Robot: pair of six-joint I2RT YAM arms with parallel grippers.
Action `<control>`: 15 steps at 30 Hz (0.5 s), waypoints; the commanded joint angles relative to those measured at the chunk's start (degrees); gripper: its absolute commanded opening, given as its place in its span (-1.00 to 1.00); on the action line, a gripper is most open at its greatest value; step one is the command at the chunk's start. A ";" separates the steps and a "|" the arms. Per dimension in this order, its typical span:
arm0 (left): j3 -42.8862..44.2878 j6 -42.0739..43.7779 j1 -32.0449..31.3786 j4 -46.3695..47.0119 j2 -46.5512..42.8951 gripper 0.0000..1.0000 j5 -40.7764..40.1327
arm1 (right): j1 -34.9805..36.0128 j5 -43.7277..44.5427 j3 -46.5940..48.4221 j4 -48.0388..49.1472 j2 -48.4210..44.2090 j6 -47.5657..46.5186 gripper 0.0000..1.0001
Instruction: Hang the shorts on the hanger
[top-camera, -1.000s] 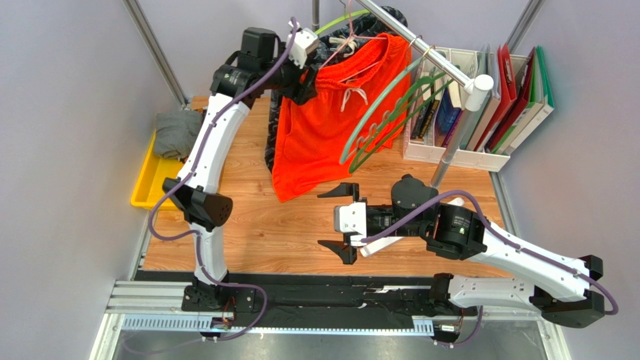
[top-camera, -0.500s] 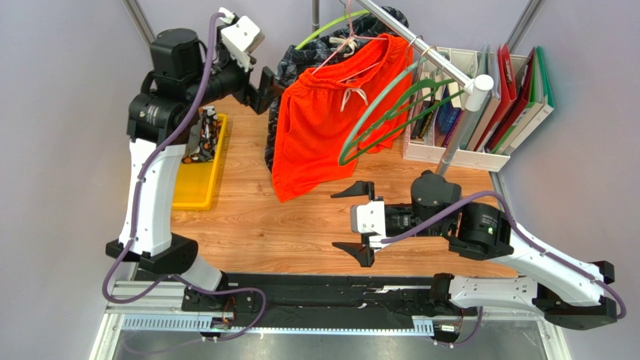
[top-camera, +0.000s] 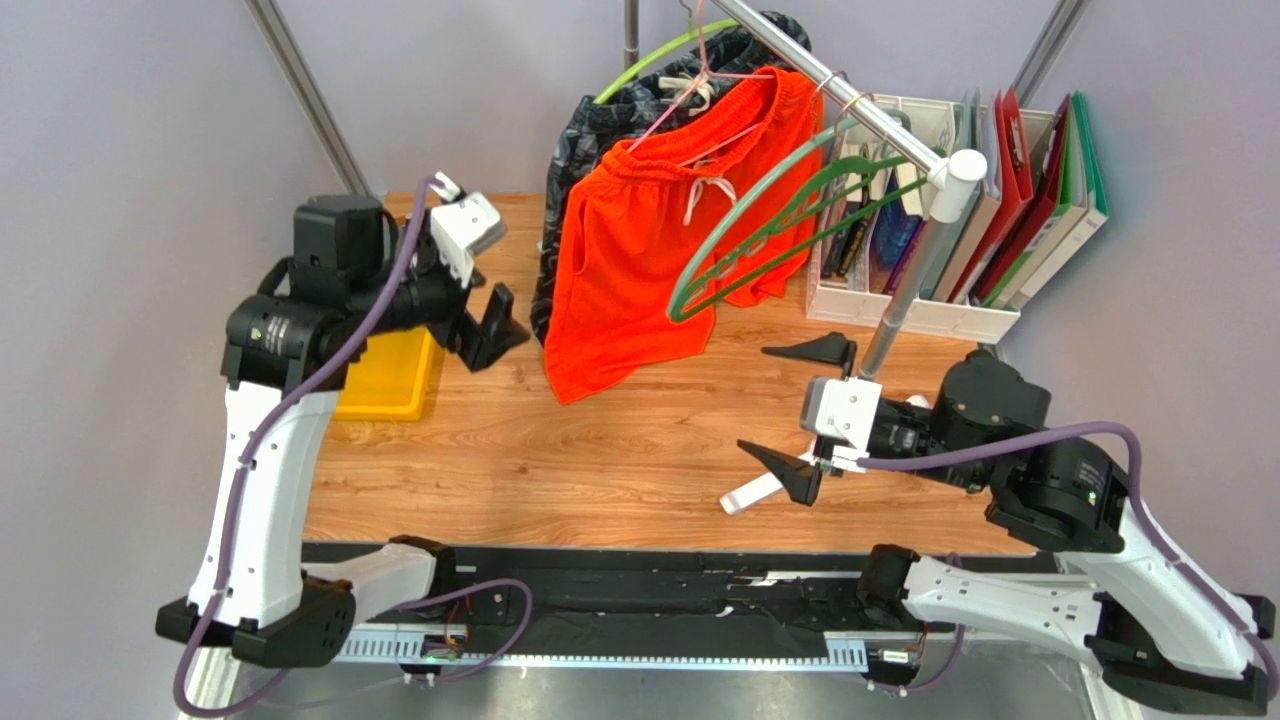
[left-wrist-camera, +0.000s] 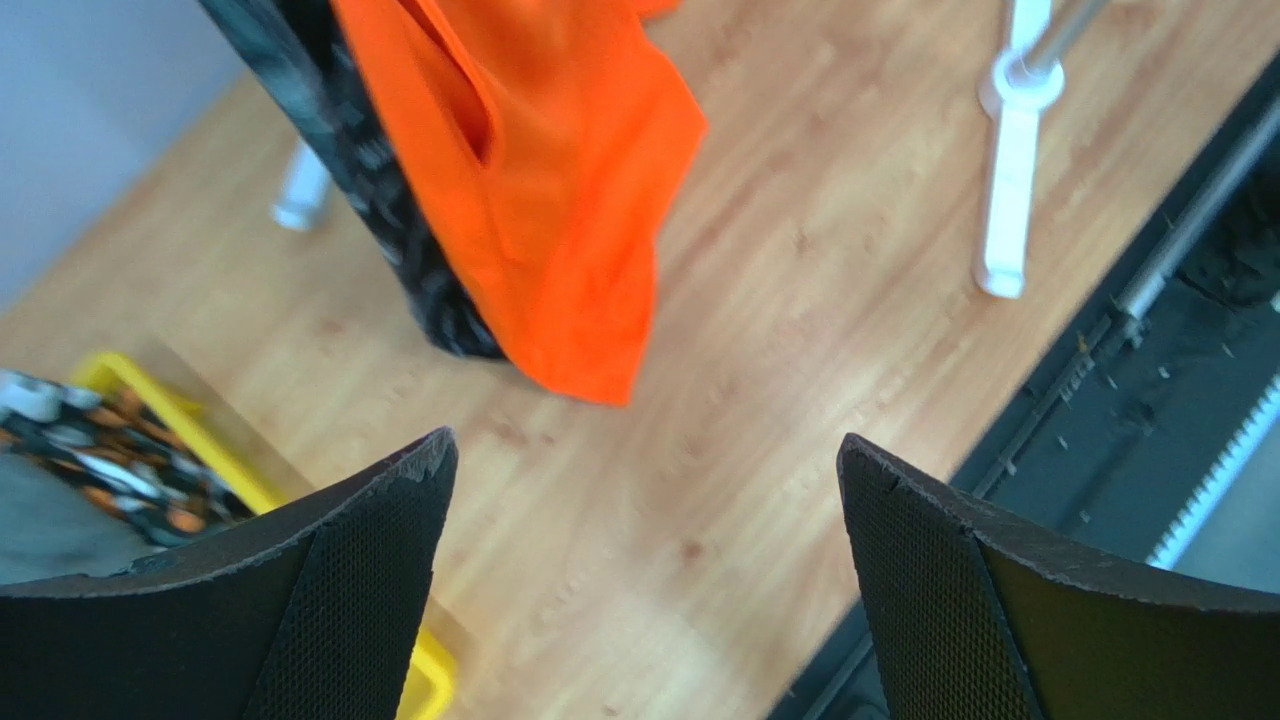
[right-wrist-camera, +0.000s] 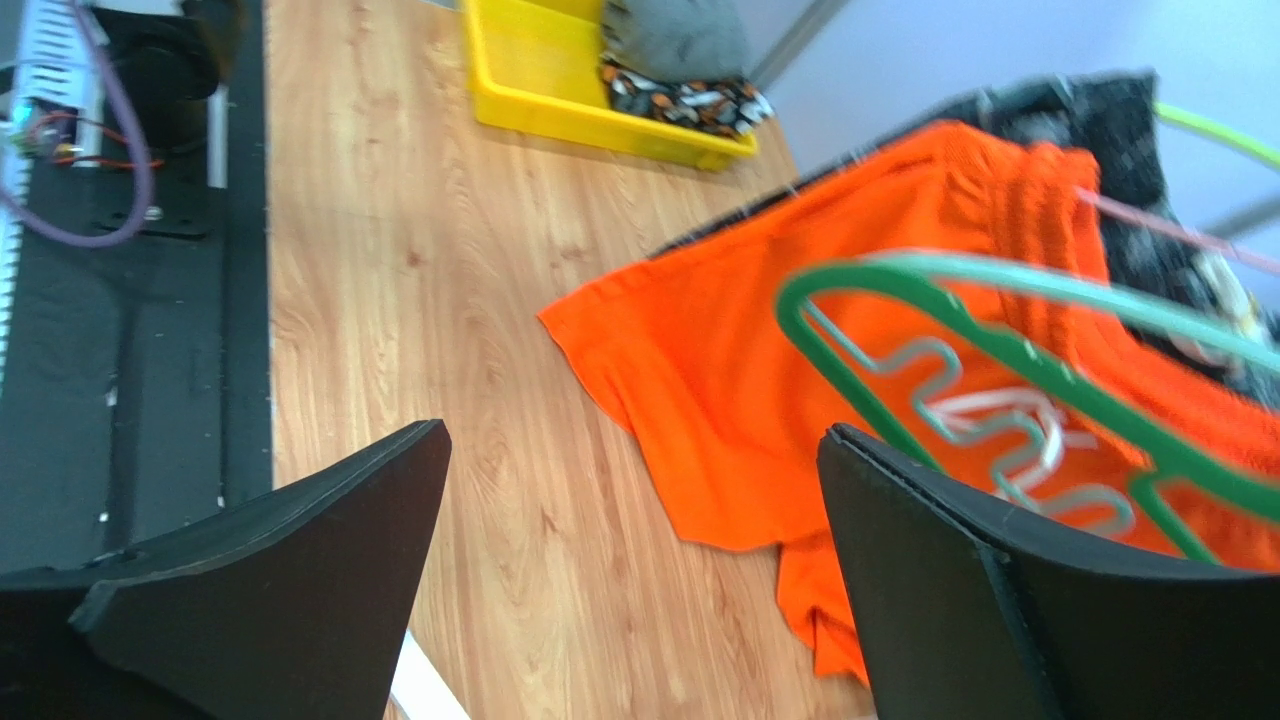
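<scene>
The orange-red shorts (top-camera: 631, 255) hang from the thin pink hanger (top-camera: 684, 93) on the metal rail (top-camera: 842, 83), drawstring showing. They also show in the left wrist view (left-wrist-camera: 526, 195) and the right wrist view (right-wrist-camera: 751, 390), where a strip of the pink hanger (right-wrist-camera: 1157, 222) crosses their waistband. My left gripper (top-camera: 504, 323) is open and empty, left of the shorts' lower half and apart from them; its jaws stand wide over bare wood (left-wrist-camera: 646, 465). My right gripper (top-camera: 756, 399) is open and empty, below and right of the hem (right-wrist-camera: 631, 450).
Green hangers (top-camera: 781, 210) hang on the rail in front of the shorts. A black patterned garment (top-camera: 571, 165) hangs behind them. A yellow tray (top-camera: 383, 375) with clothes sits at the left. A box of binders (top-camera: 977, 210) stands at the back right. The rack's white foot (left-wrist-camera: 1010, 195) lies on the table.
My left arm moved away from the waistband, swung out left, then came down beside the shorts' lower half. My right arm drew back to the right. The shorts stay hanging.
</scene>
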 commanded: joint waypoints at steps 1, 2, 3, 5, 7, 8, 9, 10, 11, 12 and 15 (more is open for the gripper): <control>-10.78 -2.56 0.33 0.39 -4.82 0.99 0.35 | -5.14 0.68 -2.97 0.00 -2.85 3.69 1.00; -14.89 -3.17 0.33 0.92 -5.71 0.98 -0.69 | -5.94 0.50 -3.93 0.35 -3.81 4.22 1.00; -16.94 -4.14 0.33 2.32 -7.45 0.99 -1.23 | -6.64 0.24 -5.68 0.61 -4.43 5.53 1.00; -22.55 -4.32 0.33 3.39 -9.05 0.99 -3.15 | -9.27 -0.29 -7.98 1.22 -6.36 7.82 1.00; -25.64 -4.68 0.33 4.70 -10.81 0.99 -4.48 | -10.94 -1.61 -11.67 1.58 -7.86 10.28 1.00; -28.18 -4.59 0.33 4.97 -11.25 0.99 -5.01 | -11.65 -1.96 -12.81 2.36 -8.56 10.98 1.00; -29.25 -4.59 0.33 5.84 -12.30 0.99 -5.27 | -12.27 -2.74 -15.00 2.55 -9.79 11.60 1.00; -30.31 -4.94 0.33 6.29 -12.83 0.98 -5.62 | -13.23 -2.93 -15.80 2.89 -10.32 12.48 1.00; -31.97 -5.11 0.33 6.73 -13.36 0.99 -5.89 | -13.59 -3.19 -16.59 3.25 -10.68 12.75 1.00; -32.68 -5.11 0.33 7.60 -13.97 0.99 -5.98 | -13.85 -3.37 -17.12 3.34 -11.29 12.84 1.00; -34.18 -5.64 0.33 8.75 -14.33 0.99 -7.47 | -14.38 -3.28 -18.27 3.51 -11.64 12.84 1.00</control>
